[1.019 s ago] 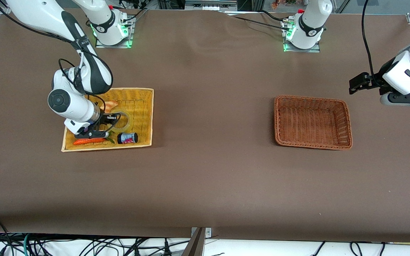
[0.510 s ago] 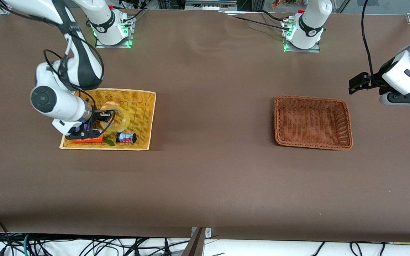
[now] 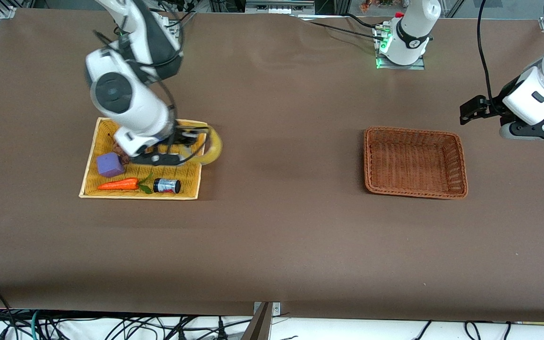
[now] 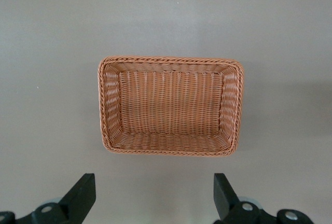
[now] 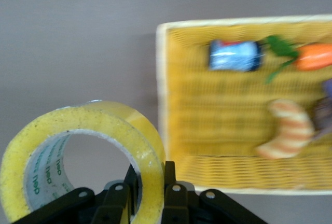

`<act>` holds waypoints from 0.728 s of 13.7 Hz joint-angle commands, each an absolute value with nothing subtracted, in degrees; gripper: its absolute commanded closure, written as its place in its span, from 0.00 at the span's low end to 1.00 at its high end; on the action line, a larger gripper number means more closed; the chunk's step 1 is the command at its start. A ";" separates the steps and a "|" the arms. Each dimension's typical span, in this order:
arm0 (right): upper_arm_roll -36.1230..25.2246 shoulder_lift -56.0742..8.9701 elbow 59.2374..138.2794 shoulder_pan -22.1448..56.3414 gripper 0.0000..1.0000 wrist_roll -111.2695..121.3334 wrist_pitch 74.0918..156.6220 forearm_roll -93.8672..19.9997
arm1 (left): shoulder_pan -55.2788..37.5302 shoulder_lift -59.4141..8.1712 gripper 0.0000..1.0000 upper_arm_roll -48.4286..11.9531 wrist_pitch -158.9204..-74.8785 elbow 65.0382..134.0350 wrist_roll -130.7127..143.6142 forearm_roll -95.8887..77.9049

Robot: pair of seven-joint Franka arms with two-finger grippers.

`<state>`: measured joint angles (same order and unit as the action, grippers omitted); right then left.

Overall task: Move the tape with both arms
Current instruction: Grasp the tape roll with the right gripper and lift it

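i've got the tape [image 5: 83, 156] up in the air, pinched through its wall by the right gripper [image 5: 150, 182], one finger inside the ring and one outside. in the front view the roll [image 3: 209, 148] hangs over the edge of the yellow tray [image 3: 93, 186] that faces the left arm's end of the table, partly out over bare table.

my worry is the grip itself: it's clenched on one narrow bit of the ring, low on the roll, so the rest of the roll sticks out to one side. i'd judge a quick swing across the table could make it pivot between the fingers or slide out. the surface looks smooth and glossy, which wouldn't help.

if it drops now, it could land on the tray rim and roll off across the table, or fall back among the can [image 3: 166, 185], carrot [image 3: 118, 184], purple block [image 3: 110, 165] and croissant [image 5: 288, 128].

the left gripper [image 4: 153, 198] waits well off, fingers spread wide and holding nothing, up over the table near the brown basket [image 3: 461, 160] at its own end. for a handover it has to take the free side of the ring; with so little clear space near my right fingers, i'd judge a clash of grippers or a half-caught roll is the main risk. letting go before the left has it firmly would drop it short of the basket.
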<state>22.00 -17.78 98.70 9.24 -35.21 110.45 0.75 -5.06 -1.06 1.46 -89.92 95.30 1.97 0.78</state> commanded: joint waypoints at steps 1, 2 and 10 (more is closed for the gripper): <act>22.06 -23.71 91.78 14.66 1.00 -43.74 111.53 1.23 | -5.19 -1.41 0.00 1.41 -88.94 94.13 2.37 -0.35; 22.06 -25.47 90.28 16.33 1.00 -47.08 111.71 1.32 | -5.19 -1.41 0.00 0.88 -89.03 94.13 2.55 -0.44; 21.80 -40.58 85.34 29.70 1.00 -68.71 126.62 9.83 | -5.10 -1.41 0.00 -0.35 -88.95 94.13 3.25 -0.35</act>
<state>22.14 -35.95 88.59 27.39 -65.01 124.11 6.54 -5.15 -1.09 -0.37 -89.91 95.30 2.95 0.77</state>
